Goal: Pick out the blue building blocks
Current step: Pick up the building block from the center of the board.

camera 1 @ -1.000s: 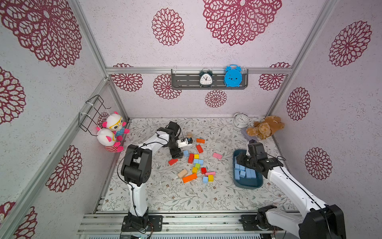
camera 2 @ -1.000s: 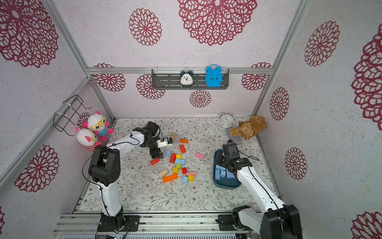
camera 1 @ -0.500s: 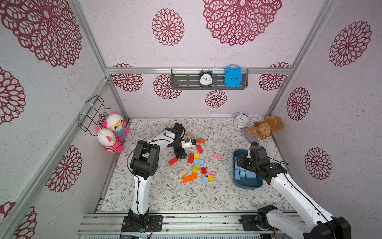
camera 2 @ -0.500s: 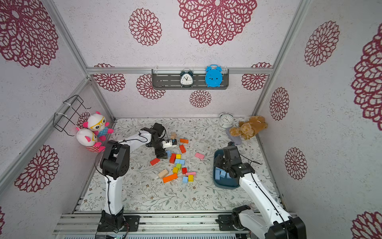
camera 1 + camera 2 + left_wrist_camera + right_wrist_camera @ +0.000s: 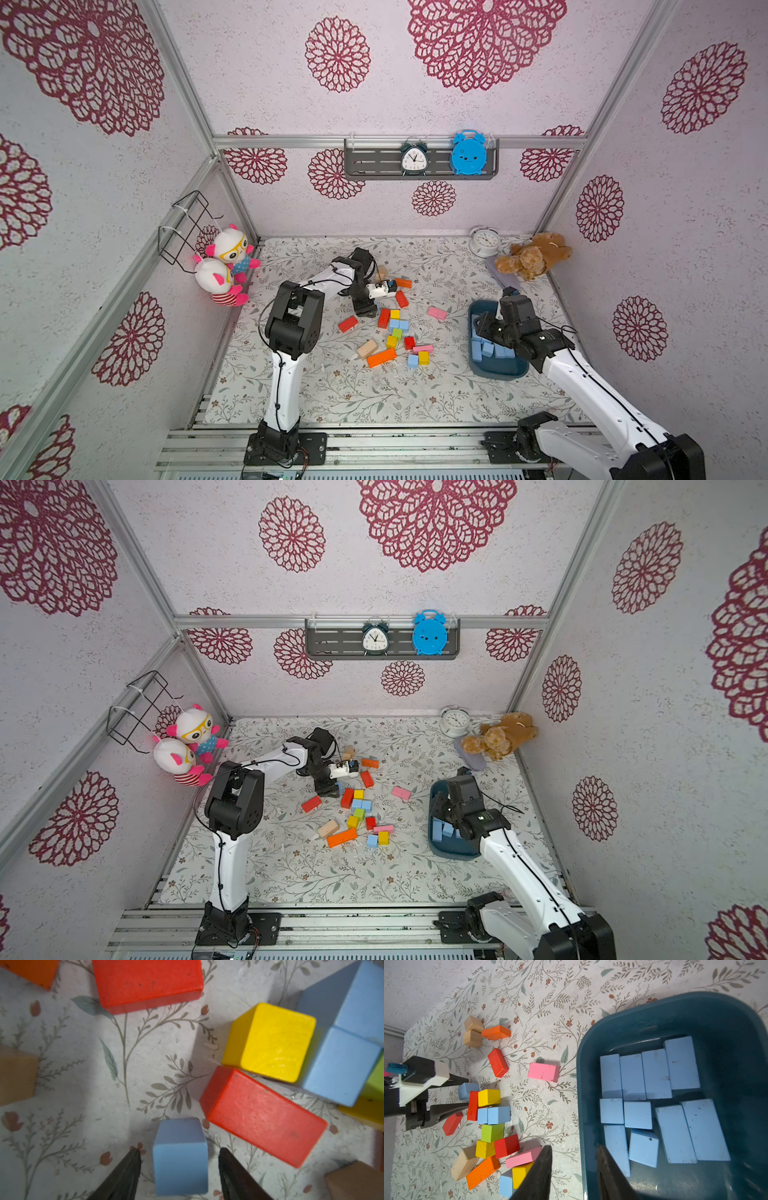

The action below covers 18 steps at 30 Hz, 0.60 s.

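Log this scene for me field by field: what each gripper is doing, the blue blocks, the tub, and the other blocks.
Left gripper: open, straddling a blue cube, gaps either side
Right gripper: open, empty, above the tub rim
Blue blocks in tub: ten visible
Blue blocks outside: four, counting that cube
Other blocks: red, orange, yellow, pink, green, tan, all on the mat
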Available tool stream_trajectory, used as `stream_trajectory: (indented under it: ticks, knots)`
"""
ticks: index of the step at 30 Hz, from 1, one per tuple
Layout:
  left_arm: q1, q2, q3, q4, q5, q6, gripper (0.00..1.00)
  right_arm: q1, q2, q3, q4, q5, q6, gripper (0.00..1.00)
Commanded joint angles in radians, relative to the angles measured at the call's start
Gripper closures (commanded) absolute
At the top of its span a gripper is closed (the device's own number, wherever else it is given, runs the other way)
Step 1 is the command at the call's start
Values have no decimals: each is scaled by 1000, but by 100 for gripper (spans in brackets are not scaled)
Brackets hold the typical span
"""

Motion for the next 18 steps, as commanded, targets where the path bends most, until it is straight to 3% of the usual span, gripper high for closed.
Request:
stream_trajectory:
  ticks: [1,9,18]
  knots:
    - [-9,24,25,22,32,16,42,14,2,7,33,3,21,61]
    - [-9,-5,55,-45,74,97,68,23,31,12,91,-38,33,60]
    - [-10,-201,24,-163,230,318,72,46,213,54,431,-324,129,51]
